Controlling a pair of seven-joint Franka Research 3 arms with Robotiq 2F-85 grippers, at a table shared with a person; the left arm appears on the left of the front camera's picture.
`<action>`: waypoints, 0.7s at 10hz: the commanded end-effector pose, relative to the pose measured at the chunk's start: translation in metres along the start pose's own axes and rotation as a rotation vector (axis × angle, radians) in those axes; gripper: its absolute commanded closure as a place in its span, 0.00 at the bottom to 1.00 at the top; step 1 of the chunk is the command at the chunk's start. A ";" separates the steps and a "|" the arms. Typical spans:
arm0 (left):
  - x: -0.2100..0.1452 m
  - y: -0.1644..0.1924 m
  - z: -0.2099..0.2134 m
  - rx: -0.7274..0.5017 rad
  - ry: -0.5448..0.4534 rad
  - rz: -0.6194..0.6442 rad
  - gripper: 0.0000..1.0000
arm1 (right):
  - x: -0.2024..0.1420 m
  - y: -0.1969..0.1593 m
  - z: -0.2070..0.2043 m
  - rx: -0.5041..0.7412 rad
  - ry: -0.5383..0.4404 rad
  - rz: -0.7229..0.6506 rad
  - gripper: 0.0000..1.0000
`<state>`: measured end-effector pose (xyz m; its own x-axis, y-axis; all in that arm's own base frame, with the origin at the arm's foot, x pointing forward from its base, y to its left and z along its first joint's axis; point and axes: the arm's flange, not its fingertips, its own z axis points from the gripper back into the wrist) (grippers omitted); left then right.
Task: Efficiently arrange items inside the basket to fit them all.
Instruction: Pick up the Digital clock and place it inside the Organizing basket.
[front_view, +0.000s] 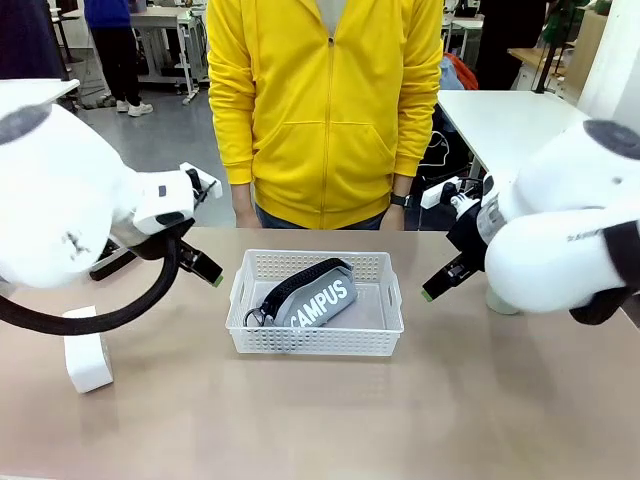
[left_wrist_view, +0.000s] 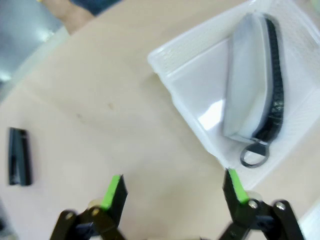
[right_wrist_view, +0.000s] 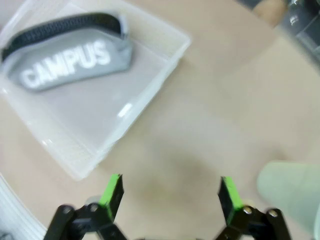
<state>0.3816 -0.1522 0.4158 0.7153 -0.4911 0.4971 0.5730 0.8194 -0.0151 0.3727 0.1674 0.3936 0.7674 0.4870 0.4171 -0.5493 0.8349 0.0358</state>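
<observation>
Right, from the front we are watching the white basket (front_view: 316, 262) sitting mid-table before a person (front_view: 325, 110) in a yellow hoodie, and the grey CAMPUS pouch (front_view: 318, 298) is lying inside it on a slant, its ring (front_view: 254, 318) pointing at the near left corner. We are guessing that diagonal is eating up floor the other items will need. The small white box (front_view: 87, 362) is waiting on the table (front_view: 320, 430) well off to the robot's left, and the pale green cup (front_view: 503, 300) is peeking out behind the right arm, so each is lying on the side of the arm likeliest to fetch it. The left gripper (front_view: 208, 225) and right gripper (front_view: 437, 238) are flanking the basket, both off the table. Moving to the left wrist, we are seeing its fingers spread wide with nothing between them, aimed at bare tabletop just beside the basket's corner, which reads as a ready pose. The slim black bar (left_wrist_view: 19, 156) is lying on the table, well apart from the basket. Over on the right wrist, those fingers are equally wide and empty, hanging over the bare strip between basket and cup. With three items outside, we are calling this early going.
</observation>
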 end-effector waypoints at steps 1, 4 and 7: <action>-0.036 0.006 0.071 -0.085 0.071 0.256 0.00 | -0.003 -0.002 0.065 0.141 -0.046 -0.297 0.00; -0.079 0.034 0.132 -0.475 -0.107 0.363 0.00 | -0.050 -0.014 0.145 0.399 -0.186 -0.509 0.00; -0.154 0.113 0.158 -0.688 -0.280 0.671 0.00 | -0.142 -0.080 0.193 0.584 -0.454 -0.770 0.00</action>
<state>0.2972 0.0401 0.5241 0.9038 0.0717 0.4218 0.3141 0.5582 -0.7679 0.2920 0.0103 0.5693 0.8776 -0.2595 0.4030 -0.1600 0.6340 0.7566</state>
